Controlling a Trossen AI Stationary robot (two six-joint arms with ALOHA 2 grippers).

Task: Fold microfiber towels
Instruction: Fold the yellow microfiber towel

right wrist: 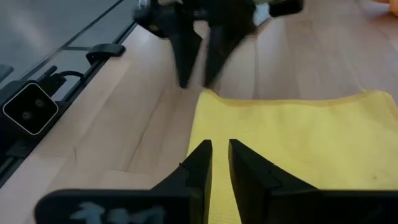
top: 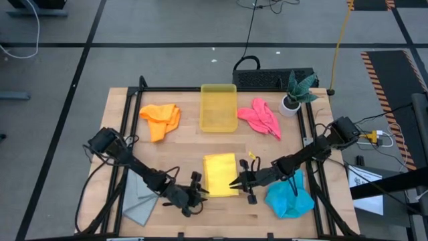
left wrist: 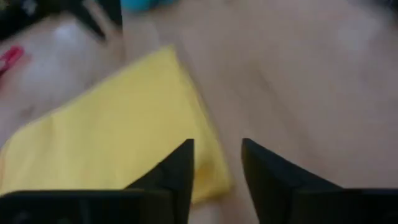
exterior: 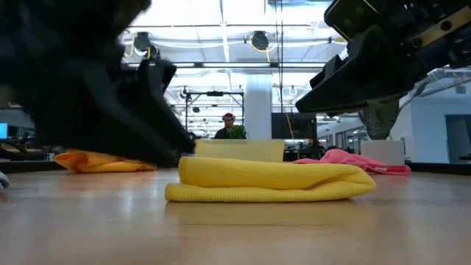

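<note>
A yellow towel lies folded in layers on the wooden table, with its fold showing in the low view. My left gripper stands open at the towel's near left corner, with table showing between its fingers. My right gripper hovers over the towel's near right edge. Its fingers are a narrow gap apart, clear of the cloth. An orange towel, a pink towel and a blue towel lie crumpled around it, and a grey towel lies flat.
A translucent yellow bin stands at the far middle, and a potted plant at the far right. A black frame runs along the table's edges. Bare wood lies between the bin and the yellow towel. A person shows far behind the table.
</note>
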